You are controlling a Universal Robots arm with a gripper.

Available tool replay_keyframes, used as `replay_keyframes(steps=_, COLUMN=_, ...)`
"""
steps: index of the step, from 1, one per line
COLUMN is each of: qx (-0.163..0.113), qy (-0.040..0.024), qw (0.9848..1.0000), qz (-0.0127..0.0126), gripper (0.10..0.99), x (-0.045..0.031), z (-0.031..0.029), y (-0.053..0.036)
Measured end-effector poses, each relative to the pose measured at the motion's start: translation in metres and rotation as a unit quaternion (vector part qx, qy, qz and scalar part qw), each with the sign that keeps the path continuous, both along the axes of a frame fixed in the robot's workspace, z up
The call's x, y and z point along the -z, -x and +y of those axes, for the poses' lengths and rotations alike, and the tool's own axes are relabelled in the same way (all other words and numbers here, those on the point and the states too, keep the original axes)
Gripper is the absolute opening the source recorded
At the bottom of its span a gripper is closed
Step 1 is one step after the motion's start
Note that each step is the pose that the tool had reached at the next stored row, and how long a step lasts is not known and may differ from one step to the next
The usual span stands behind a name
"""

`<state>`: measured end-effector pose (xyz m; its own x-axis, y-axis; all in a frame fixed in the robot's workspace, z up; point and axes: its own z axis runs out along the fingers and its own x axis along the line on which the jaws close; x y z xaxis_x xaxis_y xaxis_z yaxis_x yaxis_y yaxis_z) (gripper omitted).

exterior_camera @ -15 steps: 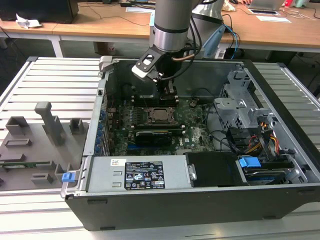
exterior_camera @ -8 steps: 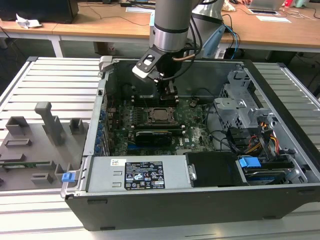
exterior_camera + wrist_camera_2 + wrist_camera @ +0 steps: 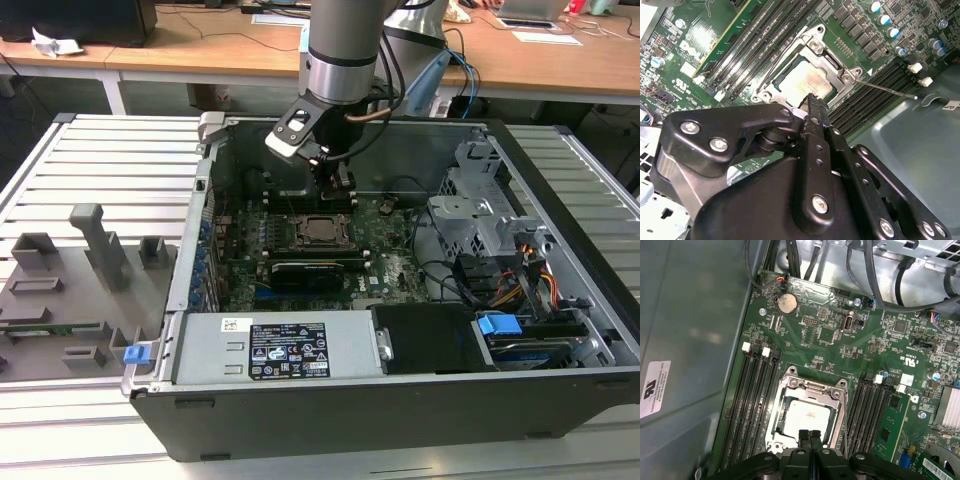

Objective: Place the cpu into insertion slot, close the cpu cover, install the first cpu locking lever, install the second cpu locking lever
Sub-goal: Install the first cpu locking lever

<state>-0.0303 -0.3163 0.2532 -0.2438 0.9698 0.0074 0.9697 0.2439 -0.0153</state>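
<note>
**Now: shut jaws poised over the seated cpu**

Exterior view's left: grey fixture tray (image 3: pixel 60 290) beside the open computer case (image 3: pixel 350 415). Centre: gripper (image 3: pixel 337 188) hangs low inside the case, just above the insertion slot (image 3: pixel 299 232). First wrist view: fingers (image 3: pixel 804 436) pressed together, nothing between them, tips over the slot's rim; contact unclear. The cpu (image 3: pixel 807 419) lies flat in the slot, cpu cover (image 3: pixel 812 388) down around it. Second wrist view: thin wire lever (image 3: pixel 887 89) sticks out free from a slot corner. Exterior view's right: drive cage (image 3: pixel 480 215).

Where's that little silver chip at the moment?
In the first wrist view the cpu lies framed by the cpu cover, between two banks of black memory slots, just ahead of the claw.
</note>
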Motion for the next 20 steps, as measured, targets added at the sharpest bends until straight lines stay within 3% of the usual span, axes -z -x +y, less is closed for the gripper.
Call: replay_keyframes(steps=20, qx=-0.028, qy=0.0, qw=0.9996, qz=0.0, gripper=0.106, x=0.0, z=0.0, y=0.0)
